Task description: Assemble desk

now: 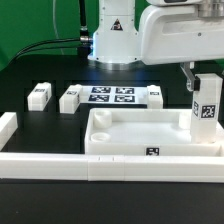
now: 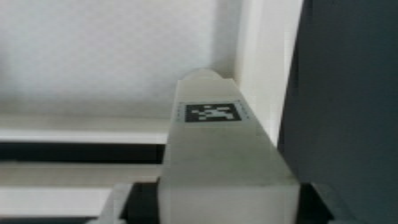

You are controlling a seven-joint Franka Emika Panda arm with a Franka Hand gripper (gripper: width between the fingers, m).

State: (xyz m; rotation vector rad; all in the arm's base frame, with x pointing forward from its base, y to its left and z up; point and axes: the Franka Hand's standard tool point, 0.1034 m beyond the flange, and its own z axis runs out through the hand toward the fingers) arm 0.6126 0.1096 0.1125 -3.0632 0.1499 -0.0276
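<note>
In the exterior view we see the whole tabletop (image 1: 140, 128), a white rimmed tray lying flat near the front of the black table (image 1: 30, 70), toward the exterior view's right. An upright leg (image 1: 206, 108) stands at the tabletop's corner on that same side, its tag facing the camera. The wrist view shows only part of this layout. It looks straight down the upright leg, showing its tag close up, with pale tabletop to one side and dark table to the other.

The gripper (image 1: 200, 78) hangs directly over that leg, and in the wrist view we see the leg filling the gap between the fingers. They are drawn in to a narrow opening and clamp the leg's sides.

Only the exterior view shows the rest. A loose leg (image 1: 40, 95) and a second loose leg (image 1: 70, 98) lie well apart from the tabletop, at the exterior view's left. A third loose leg (image 1: 155, 95) lies just beside the marker board (image 1: 110, 97). White rails (image 1: 100, 165) border the front and the left.
</note>
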